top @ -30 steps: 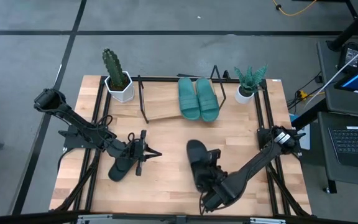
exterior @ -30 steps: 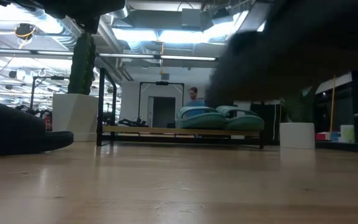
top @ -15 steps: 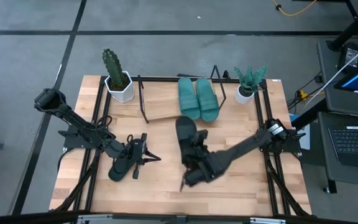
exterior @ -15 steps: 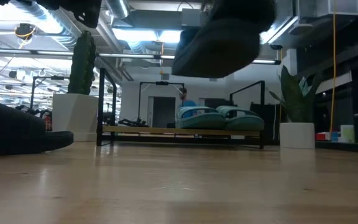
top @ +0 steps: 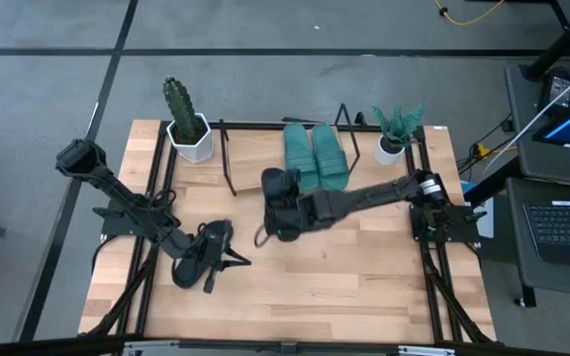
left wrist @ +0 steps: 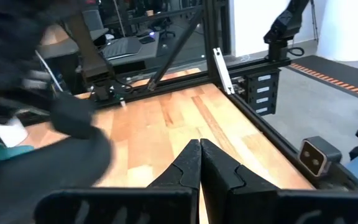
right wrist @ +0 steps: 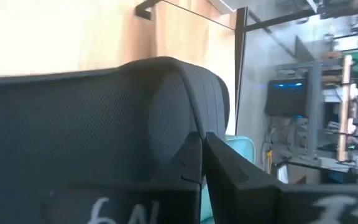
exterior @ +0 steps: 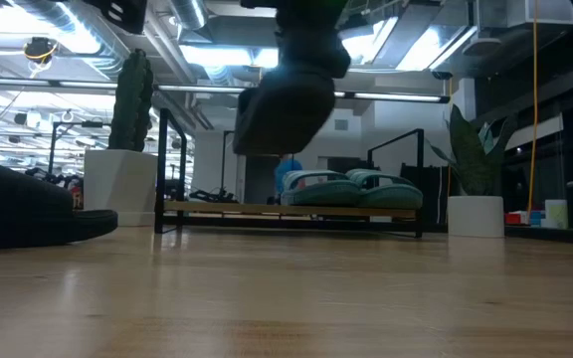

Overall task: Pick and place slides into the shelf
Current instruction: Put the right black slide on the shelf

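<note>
Right gripper (top: 277, 220) clamped on a black slide (top: 283, 194), fingers (right wrist: 194, 163) pinched together over the wide mesh-textured strap. Carried in the air, clear of the tabletop (top: 384, 287), just in front of the shelf (top: 255, 158) and touching or nearly touching the near edge of the teal-green pair (top: 317, 156) as seen from above; true gap hard to judge from that angle. In the low view, hangs as a dark shape (exterior: 285, 104) high above the wood, tilted, with the shelf board (exterior: 286, 209) well behind and below it.

Teal-green pair side by side on the slanted light-wood board, toward its right half, toes pointing to the table's front. Left half of the board bare. Thin black wire frame rising at both ends of the board.

Left gripper (top: 216, 262) closed, fingertips (left wrist: 199, 163) pressed tip to tip with nothing between them, high over the table's left front. Below it, the second black slide (top: 194, 259) lying flat on the tabletop, seen in the low view as a dark sole (exterior: 28, 214) at the far left.

Cactus in a white pot (top: 188, 133) at the left end of the shelf, spiky green plant in a white pot (top: 394, 138) at the right end.
</note>
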You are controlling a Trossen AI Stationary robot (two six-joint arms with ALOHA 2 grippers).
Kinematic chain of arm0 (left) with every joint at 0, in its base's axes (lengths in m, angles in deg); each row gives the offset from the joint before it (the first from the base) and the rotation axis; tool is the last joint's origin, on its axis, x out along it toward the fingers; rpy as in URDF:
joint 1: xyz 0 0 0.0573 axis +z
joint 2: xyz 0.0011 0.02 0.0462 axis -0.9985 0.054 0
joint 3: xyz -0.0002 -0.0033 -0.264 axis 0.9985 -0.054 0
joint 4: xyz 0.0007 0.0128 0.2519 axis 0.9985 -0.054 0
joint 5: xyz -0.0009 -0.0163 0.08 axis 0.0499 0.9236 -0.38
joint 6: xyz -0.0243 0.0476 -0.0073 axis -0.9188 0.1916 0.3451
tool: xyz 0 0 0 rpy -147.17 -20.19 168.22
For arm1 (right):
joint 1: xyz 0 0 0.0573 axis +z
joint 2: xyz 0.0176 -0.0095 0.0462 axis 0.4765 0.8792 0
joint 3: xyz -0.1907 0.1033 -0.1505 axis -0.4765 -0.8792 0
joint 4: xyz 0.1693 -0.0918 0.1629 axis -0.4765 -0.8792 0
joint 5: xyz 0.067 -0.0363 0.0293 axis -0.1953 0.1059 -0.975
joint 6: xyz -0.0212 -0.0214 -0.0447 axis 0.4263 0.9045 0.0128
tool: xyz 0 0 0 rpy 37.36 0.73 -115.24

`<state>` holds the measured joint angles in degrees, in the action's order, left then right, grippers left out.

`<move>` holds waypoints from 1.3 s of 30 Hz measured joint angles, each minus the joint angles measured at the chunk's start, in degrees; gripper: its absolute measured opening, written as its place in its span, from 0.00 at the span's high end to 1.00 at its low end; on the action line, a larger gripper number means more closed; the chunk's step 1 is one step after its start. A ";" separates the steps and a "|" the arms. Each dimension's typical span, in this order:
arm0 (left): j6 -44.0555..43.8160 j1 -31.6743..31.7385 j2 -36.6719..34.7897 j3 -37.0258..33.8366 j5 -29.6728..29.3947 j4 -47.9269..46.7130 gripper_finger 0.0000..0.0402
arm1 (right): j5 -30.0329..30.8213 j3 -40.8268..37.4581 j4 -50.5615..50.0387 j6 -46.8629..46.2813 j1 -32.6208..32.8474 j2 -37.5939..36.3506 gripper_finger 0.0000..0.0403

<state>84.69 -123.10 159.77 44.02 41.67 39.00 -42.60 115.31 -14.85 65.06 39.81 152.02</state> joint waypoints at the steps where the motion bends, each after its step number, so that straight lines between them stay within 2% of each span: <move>1: 0.04 -0.53 0.00 0.00 -0.39 0.02 1.00 | -1.01 1.31 -0.73 1.11 -0.86 0.00 0.98; 8: 0.07 -3.84 0.00 0.00 -5.53 -0.31 1.00 | -13.18 13.27 -0.89 9.50 -7.30 -0.02 0.98; 12: 0.08 -4.93 0.00 0.00 -8.66 -0.35 1.00 | -13.09 18.41 -0.73 10.88 -12.16 -0.13 0.98; 17: 0.06 -4.85 0.00 0.00 -11.72 -0.36 1.00 | -13.18 19.19 -1.03 8.11 -17.24 -0.11 0.98; 23: 0.04 -4.82 0.00 0.00 -12.12 -0.63 1.00 | -17.93 15.16 2.42 6.69 -21.53 -0.02 0.98; 29: 0.04 -4.82 0.00 0.00 -12.18 -1.52 1.00 | -18.56 8.22 13.38 8.15 -23.20 -0.05 0.98; 34: -0.01 -4.82 0.00 0.00 -13.56 -3.36 1.00 | -14.25 0.92 23.25 7.88 -23.91 -0.04 0.98; 39: -0.05 -4.82 0.00 0.00 -13.58 -5.24 1.00 | -10.64 -4.79 27.51 7.64 -24.03 -0.02 0.98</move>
<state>84.64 -127.92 159.77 44.02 28.09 33.76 -53.23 110.52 12.66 72.70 15.78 152.00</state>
